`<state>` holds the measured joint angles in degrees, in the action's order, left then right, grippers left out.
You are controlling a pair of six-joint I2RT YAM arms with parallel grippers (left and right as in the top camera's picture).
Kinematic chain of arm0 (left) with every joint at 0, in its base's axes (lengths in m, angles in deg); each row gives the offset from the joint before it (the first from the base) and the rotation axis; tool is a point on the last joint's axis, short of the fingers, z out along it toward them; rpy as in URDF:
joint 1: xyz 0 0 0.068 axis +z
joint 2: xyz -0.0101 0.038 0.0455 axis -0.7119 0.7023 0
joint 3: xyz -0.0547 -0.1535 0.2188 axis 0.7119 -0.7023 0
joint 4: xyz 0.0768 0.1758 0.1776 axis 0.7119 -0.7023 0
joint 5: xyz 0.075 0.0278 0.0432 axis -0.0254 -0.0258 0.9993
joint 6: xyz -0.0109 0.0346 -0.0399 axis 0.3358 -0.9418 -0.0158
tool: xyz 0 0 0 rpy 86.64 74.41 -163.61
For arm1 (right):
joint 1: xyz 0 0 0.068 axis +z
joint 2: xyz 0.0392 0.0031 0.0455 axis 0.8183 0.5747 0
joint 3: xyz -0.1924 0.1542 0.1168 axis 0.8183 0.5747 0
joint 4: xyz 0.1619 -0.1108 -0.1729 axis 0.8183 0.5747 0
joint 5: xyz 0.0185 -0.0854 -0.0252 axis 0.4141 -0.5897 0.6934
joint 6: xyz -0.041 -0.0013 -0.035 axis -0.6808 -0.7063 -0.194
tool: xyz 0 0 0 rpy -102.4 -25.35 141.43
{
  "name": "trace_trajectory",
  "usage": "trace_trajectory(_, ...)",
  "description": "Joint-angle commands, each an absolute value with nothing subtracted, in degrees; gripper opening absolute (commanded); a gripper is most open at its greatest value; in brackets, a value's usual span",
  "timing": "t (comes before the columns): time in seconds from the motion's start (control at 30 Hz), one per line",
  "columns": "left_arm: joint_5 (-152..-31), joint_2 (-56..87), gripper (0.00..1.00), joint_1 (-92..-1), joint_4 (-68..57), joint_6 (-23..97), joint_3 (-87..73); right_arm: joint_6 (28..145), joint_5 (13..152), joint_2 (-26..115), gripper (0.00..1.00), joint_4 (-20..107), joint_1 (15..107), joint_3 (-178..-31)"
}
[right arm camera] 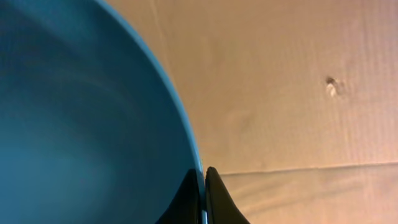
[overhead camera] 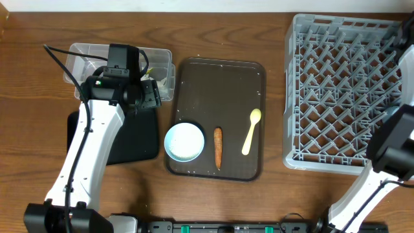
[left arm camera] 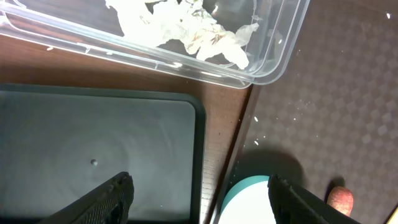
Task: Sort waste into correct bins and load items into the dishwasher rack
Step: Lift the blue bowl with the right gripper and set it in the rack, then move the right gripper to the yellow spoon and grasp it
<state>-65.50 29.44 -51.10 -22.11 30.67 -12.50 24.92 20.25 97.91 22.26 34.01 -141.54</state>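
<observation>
Your left hand gapes, empty, above the edge of the shallow black rectangular tray | only your right wrist view shows the right hand clamped on the rim of the large dark-blue plate | overhead hides that grip.

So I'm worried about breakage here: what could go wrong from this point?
1. The right gripper pinches the dark-blue plate only at its thin rim; the plate could slip or swing on the way to the dishwasher rack.
2. The left gripper hangs open over the edge of the black tray, close to the white bowl; dropping straight down could clip either rim.
3. The rice grains on the serving tray are tiny and easily missed.
</observation>
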Motion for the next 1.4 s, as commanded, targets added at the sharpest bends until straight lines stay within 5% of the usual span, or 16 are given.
trace_trajectory(0.0,-64.8,29.4,0.72,-50.8,-22.2,30.2,-12.9,27.7,18.7,99.5,0.01,24.2,35.8,-141.6)
trace_trajectory(0.33,-64.9,29.4,0.72,-50.8,-22.2,30.8,-12.9,39.5,18.7,99.8,0.06,38.3,41.3,-141.6)
trace_trajectory(0.83,-64.8,29.4,0.72,-50.8,-22.3,30.8,-12.9,54.1,19.2,96.8,0.66,51.3,43.6,-141.7)
trace_trajectory(1.03,-64.8,29.4,0.72,-50.8,-22.3,30.8,-12.9,54.1,36.1,87.0,0.98,50.5,43.8,-141.7)
trace_trajectory(1.2,-64.8,29.4,0.72,-50.8,-22.2,30.8,-12.9,54.4,63.9,79.0,0.82,55.8,44.5,-141.7)
trace_trajectory(1.37,-64.8,29.4,0.73,-50.8,-22.2,30.8,-12.9,59.4,84.5,76.3,0.8,64.0,47.5,-141.7)
